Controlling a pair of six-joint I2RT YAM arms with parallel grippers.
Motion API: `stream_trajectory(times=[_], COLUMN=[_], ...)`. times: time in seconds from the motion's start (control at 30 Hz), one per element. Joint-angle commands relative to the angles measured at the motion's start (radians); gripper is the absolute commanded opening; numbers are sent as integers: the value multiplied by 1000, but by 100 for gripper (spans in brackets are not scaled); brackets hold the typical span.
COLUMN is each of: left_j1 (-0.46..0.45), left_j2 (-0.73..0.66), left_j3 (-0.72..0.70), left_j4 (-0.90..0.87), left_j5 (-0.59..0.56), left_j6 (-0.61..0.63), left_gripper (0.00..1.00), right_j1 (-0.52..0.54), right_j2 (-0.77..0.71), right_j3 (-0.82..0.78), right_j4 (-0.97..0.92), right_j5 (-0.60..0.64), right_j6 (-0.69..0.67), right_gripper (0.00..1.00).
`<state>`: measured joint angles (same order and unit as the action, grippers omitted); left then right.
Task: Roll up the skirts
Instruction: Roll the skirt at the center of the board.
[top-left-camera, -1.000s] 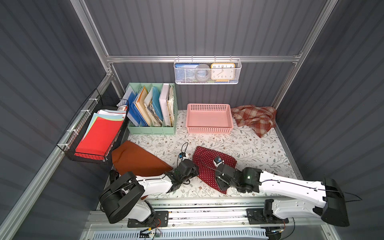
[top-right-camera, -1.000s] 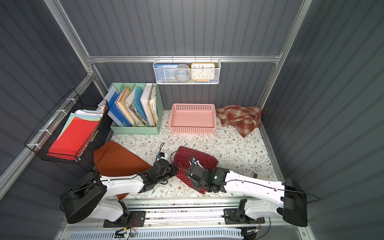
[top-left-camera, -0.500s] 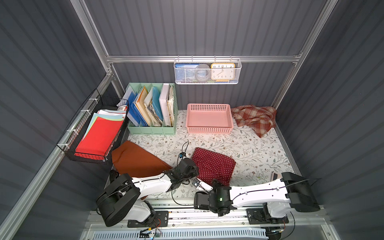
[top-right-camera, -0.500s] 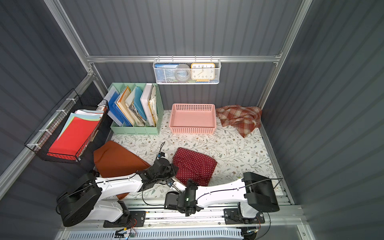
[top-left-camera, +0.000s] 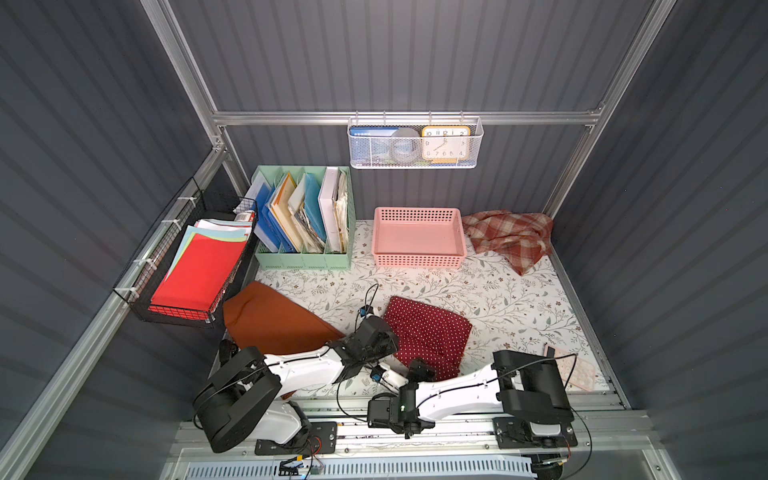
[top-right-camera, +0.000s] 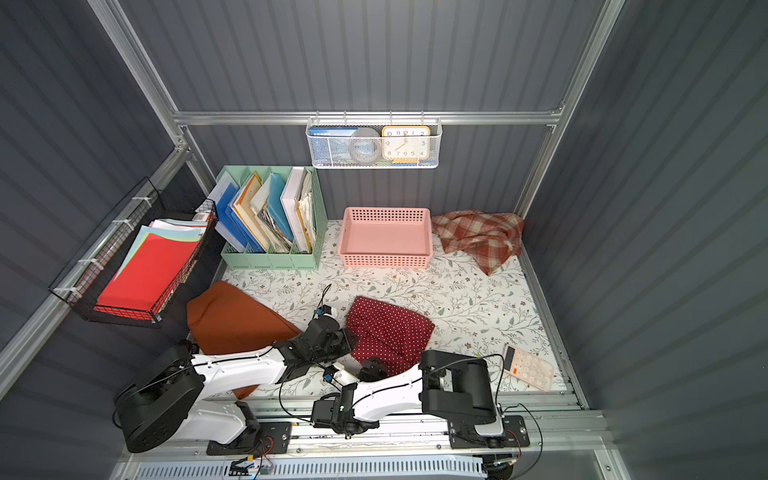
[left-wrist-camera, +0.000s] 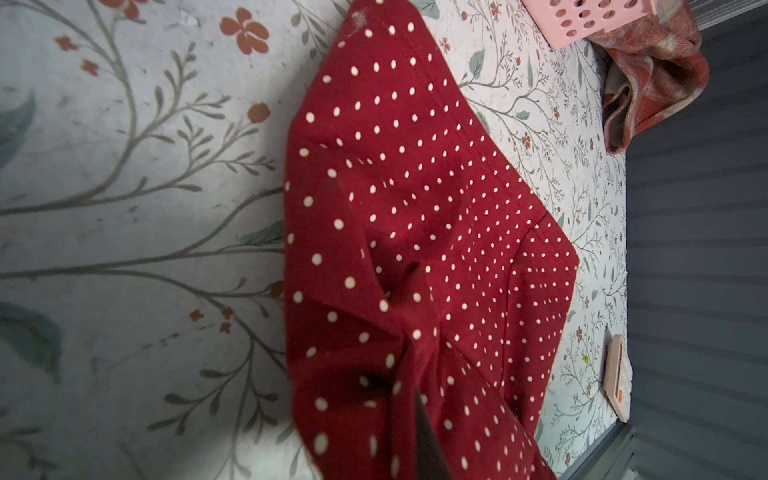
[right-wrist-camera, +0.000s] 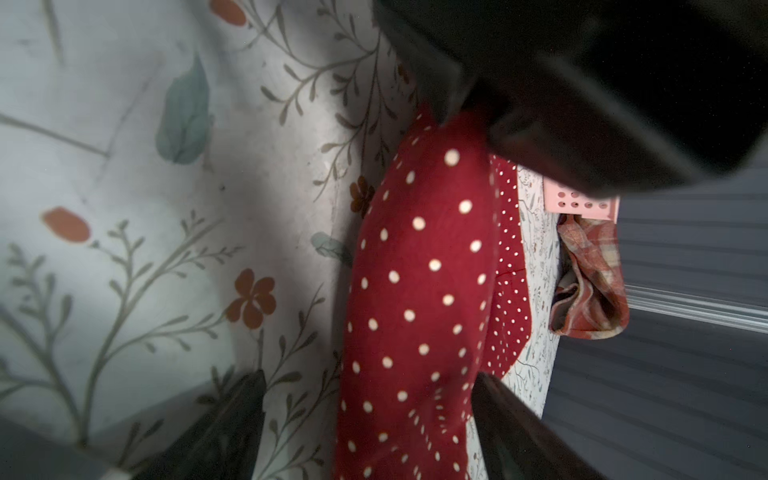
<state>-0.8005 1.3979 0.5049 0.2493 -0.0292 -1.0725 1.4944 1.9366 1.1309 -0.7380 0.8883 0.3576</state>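
Polka-dot skirt (top-left-camera: 428, 332) lies partly folded at the near middle of the counter (top-left-camera: 511, 291), with its near edge bunched into a thick fold. Left jaws are clenched on a pucker at its left edge — the wrist view shows cloth gathered into them. Right jaws are released, standing wide astride the near fold and gripping nothing. Judgement: the roll is only being started. To do it well, the right jaws should close on the fold level with the left hold, so both ends turn together and the roll stays even, kept low. Room: bare counter lies beyond the skirt toward the pink basket (top-left-camera: 417, 259) — roll that way. Rust-orange skirt (top-left-camera: 270, 320) sits just beside the left arm. Calculator (top-right-camera: 528, 368) lies near the front right edge. Plaid skirt (top-left-camera: 509, 237) lies crumpled in the far right corner.
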Motion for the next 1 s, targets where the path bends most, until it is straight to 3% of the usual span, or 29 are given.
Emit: stream_trajectory(times=[0.0, 0.4, 0.67, 0.77, 0.9, 0.97], left_j1=[-6, -6, -6, -6, -6, -6], left_j2=[-12, -38, -58, -57, -66, -80], left_j3=[9, -18, -21, -20, -28, -40], left_j4=[-24, -45, -56, -57, -59, -61], left_j5=[26, 31, 33, 41, 49, 48], left_j6=[-12, -21, -24, -24, -31, -38], left_gripper=[0, 0, 0, 0, 0, 0], right_j1=[-43, -116, -175, -185, -200, -206], right_j2=[51, 196, 242, 245, 245, 245], right_j3=[13, 88, 139, 142, 151, 152], right_j4=[-49, -176, -312, -321, -322, -321], right_j5=[46, 176, 158, 150, 146, 139], right_j6=[38, 171, 313, 319, 307, 298], right_gripper=[84, 78, 74, 67, 47, 43])
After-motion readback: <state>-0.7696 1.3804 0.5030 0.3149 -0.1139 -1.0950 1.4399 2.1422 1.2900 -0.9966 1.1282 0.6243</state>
